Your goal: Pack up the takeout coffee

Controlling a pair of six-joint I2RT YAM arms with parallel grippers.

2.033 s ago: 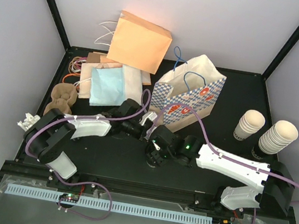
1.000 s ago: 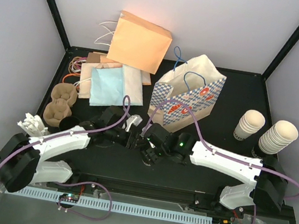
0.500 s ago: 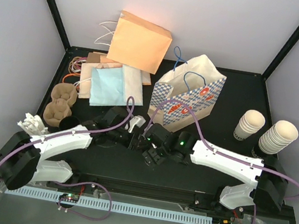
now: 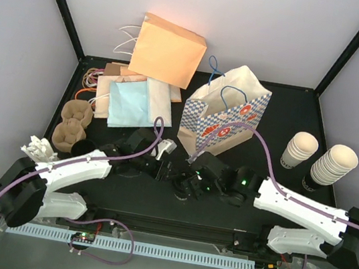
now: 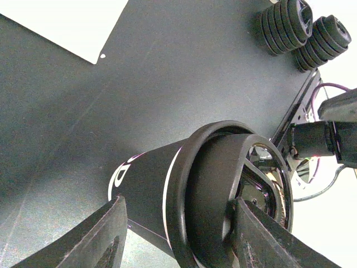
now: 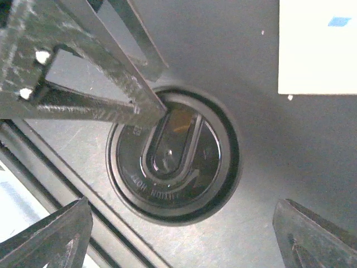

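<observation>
Pinching in from either side, the left fingers (image 5: 103, 237) stand about half closed with the takeout coffee cup (image 5: 142, 187) wedged between them. It is a dark-walled paper cup with white print and a pale line at the rim, seen side-on from the left wrist. A black lid (image 5: 215, 190) sits at its mouth; I can't make out whether it is pressed fully home. So the left gripper (image 5: 179, 201) has the cup in its grasp. Whether the cup's base rests on the table (image 4: 285, 108) or hangs just off it, I can't tell.

The right gripper (image 6: 181, 205) is spread wide and holds nothing. The right fingers (image 6: 50, 237) stand either side of the lid's near edge, clear of it. From that wrist the lid shows face-on, with raised lettering round its sip slot. A scratched black finger of the left gripper lies across its rim.

From overhead, both grippers meet near the middle of the table, just in front of the blue-checked bag (image 4: 227, 111), which stands upright and open. Two stacks of black lids (image 5: 287, 22) sit beyond the cup, near a table edge. Two stacks of nested cups (image 4: 299, 150) stand off to the right, well apart from the grippers. At the back left lie an orange bag (image 4: 168, 50), flat paper bags (image 4: 130, 100) and brown pulp carriers (image 4: 73, 122).
</observation>
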